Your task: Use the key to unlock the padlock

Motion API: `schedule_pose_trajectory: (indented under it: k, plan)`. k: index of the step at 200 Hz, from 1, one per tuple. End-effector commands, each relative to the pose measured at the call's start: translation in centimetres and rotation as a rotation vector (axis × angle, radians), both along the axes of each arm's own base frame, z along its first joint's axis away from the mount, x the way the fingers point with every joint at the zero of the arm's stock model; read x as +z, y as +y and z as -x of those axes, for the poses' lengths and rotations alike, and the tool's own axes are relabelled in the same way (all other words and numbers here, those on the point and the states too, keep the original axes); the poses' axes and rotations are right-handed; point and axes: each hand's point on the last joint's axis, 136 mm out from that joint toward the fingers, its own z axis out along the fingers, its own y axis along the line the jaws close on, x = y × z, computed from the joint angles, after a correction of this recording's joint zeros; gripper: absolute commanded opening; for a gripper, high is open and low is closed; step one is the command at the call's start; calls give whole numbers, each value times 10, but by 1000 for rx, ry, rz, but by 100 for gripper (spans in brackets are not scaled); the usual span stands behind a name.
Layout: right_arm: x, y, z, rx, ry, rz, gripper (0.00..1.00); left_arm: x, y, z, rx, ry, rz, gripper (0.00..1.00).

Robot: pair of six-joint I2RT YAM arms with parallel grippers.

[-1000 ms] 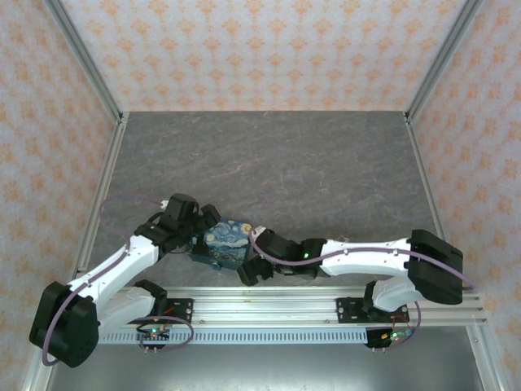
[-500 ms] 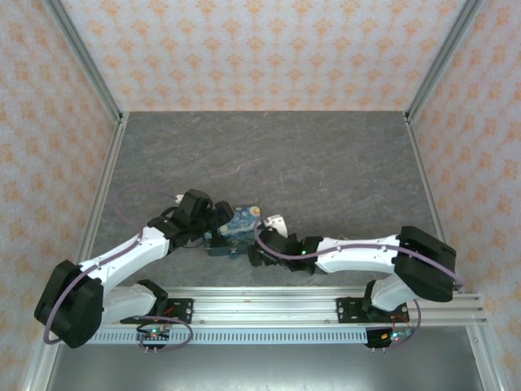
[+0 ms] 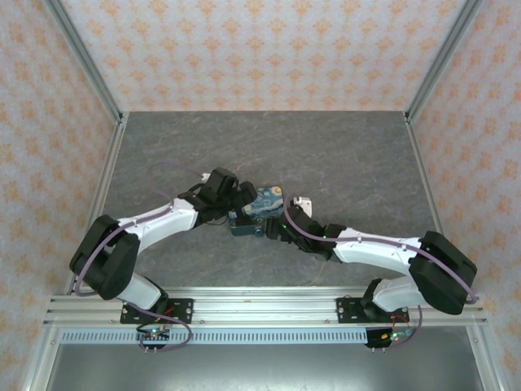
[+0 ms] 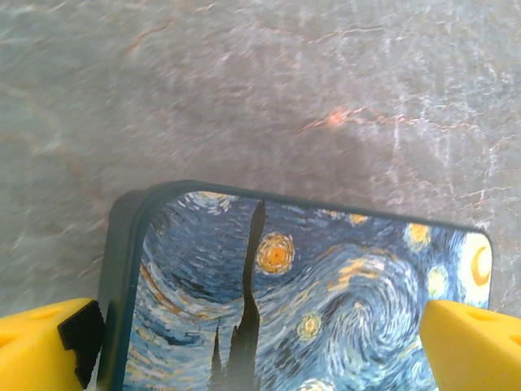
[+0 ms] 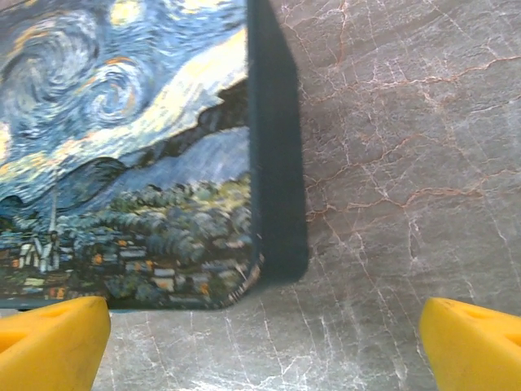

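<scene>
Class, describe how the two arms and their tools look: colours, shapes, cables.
The left arm and right arm have slim white links joined by bulky black joints; a thin lilac cable loops along each. The left tool and right tool look black from above. The wrist views show their fingertips as blunt yellow wedges, one with a small black pad.

You've got a Starry Night printed box (image 3: 255, 215) sitting near the middle of the grey, stone-veined tabletop (image 3: 342, 155). Orange-patterned walls (image 3: 260, 49) close in three sides, and an aluminium rail (image 3: 269, 308) runs along the near edge.
</scene>
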Motion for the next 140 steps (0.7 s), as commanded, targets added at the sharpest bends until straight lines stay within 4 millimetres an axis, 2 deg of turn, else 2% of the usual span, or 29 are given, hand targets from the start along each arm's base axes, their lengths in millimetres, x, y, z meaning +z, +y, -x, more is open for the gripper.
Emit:
schedule_pose_trajectory:
  k: [1, 60, 98, 140]
  plan:
    - [4, 1, -6, -16, 18, -57, 98, 12, -11, -19, -15, -58, 1, 100]
    - [4, 4, -19, -17, 60, -116, 98, 2, -16, -28, -14, -45, -7, 100]
    - [7, 17, -27, -8, 75, -161, 97, 5, -22, -38, -22, -45, -14, 100]
    - [5, 19, -38, -29, 90, -186, 95, 5, -28, -44, -24, -37, -5, 100]
